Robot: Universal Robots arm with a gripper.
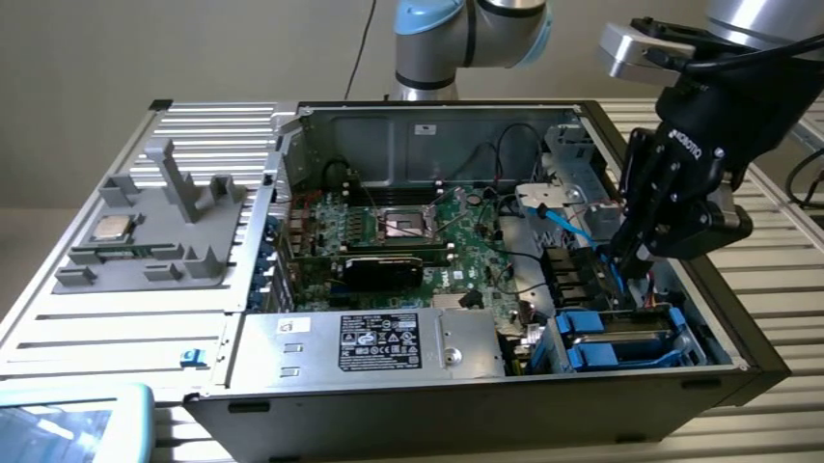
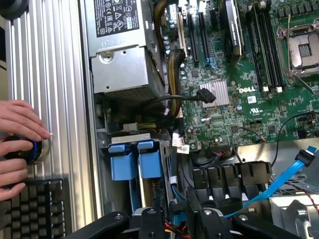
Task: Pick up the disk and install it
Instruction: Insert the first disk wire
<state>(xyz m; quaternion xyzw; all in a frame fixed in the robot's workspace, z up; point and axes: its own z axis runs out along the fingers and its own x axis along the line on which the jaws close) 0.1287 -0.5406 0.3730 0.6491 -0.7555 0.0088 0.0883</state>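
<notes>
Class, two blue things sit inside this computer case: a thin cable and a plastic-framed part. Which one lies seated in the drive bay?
The disk, its blue plastic frame seated in the drive bay at the case's front corner, below the gripper. The blue cable is a thin ribbon running loose above it.

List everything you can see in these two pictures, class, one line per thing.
computer case: one, black, open, on slatted table
motherboard: one, green, inside case
power supply: one, silver, black label, inside case
disk: one, blue-framed, in the bay below the pincer
cable: one, light blue, inside case
fixture: one, grey, exterior view's left
processor chip: one, silver, on fixture
keyboard: one, dark, beside case
hands: two, near keyboard
pincer: one, black, over the bay
</notes>
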